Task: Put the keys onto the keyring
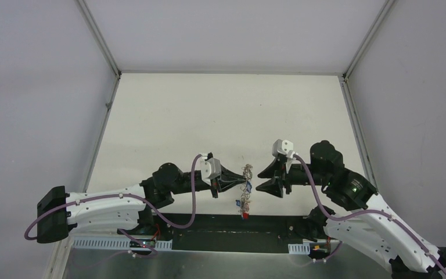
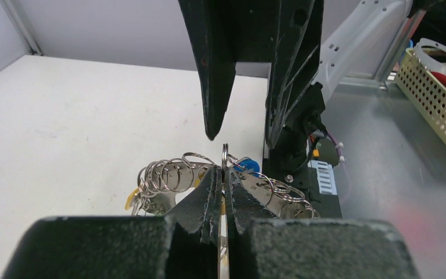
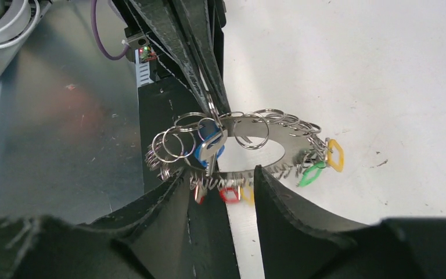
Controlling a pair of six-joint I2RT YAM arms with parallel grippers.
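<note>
While the two white-and-black arms meet above the near edge of the pale matt tabletop point(image 1: 209, 116), the work hangs in the air between them. The left gripper point(image 2: 223, 176), black and wedge-fingered, has its jaws pressed together on a thin wire ring that stands on edge at the top of the keyring point(image 3: 267, 125). This keyring is a silvery-grey flexible band curved into a loop and fringed with many small split rings. It hangs from that grip alone, off the table. The right gripper point(image 3: 218, 174) faces it with jaws well parted and nothing between them, its fingers just short of the loop. Small silver keys already dangle from the band: a blue-tagged key point(image 3: 212, 148) directly under the pinched ring, then a yellow tag point(image 3: 335, 156), a green tag point(image 3: 310, 173) and a red tag point(image 3: 229, 195) further round. No loose key can be made out on the table from overhead. The task therefore appears far along, perhaps at its last key. Whether the blue-tagged key is fully threaded cannot be told, so seating it and setting the loop down are likely what remains.
</note>
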